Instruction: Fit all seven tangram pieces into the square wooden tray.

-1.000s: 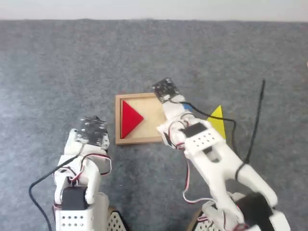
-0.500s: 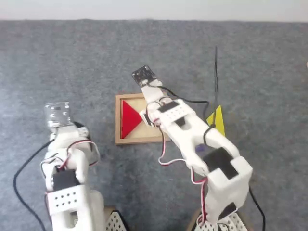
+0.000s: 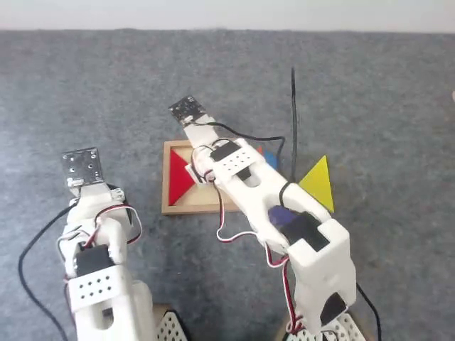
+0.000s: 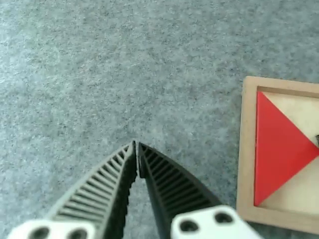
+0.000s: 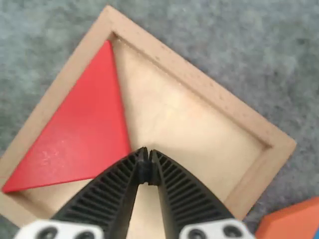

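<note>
Has swung the right gripper [image 5: 144, 155] leftward across the tray [image 5: 199, 85] since a second ago, uncovering the yellow triangle [image 3: 318, 183] and shifting the tray slightly left. Has raised the left gripper [image 4: 135, 147] over the carpet [image 4: 99, 59]. Shows both pairs of fingers pressed together, gripping nothing. Finds the red triangle [image 5: 79, 134] flat in the tray, its inner corner just beside the right fingertips, contact unclear; tray well aside from the left ones.
</note>
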Robot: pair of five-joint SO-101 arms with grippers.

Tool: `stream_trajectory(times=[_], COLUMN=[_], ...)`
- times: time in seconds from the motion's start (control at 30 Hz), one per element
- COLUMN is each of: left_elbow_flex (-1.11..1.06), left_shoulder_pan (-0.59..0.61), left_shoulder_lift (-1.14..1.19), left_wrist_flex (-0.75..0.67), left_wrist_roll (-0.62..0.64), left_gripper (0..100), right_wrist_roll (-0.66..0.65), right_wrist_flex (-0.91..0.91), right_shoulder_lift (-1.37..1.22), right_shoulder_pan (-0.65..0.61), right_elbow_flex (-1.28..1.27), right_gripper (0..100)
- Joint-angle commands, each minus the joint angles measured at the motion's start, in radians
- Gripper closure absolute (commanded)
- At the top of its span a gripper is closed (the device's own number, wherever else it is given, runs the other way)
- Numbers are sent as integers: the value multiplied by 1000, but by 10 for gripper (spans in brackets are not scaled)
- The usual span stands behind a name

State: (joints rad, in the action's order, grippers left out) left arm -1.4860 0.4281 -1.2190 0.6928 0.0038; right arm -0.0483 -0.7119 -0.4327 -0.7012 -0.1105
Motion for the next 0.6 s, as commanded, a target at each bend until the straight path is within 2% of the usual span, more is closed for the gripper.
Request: stream_trajectory(times=[0.0,0.17,0.3,0.43,0.57], left_elbow_flex=[62,61,61,64,64], left_shoulder_pan=[6,5,8,3,3], left_shoulder_lift=[3,3,3,3,3], left_wrist_flex=[-26,-26,-25,-5,-2], left_wrist_roll=[-12,-12,-12,-37,-54], left_gripper=[988,988,988,988,988], right_wrist_roll=[6,15,92,92,97], right_wrist_flex=[-44,-165,-249,-199,21], right_shoulder_lift=[47,191,437,773,992], right_shoulder_pan=[-13,31,61,131,139], right_elbow_flex=[57,46,-95,-397,-715], right_gripper=[991,991,991,991,989])
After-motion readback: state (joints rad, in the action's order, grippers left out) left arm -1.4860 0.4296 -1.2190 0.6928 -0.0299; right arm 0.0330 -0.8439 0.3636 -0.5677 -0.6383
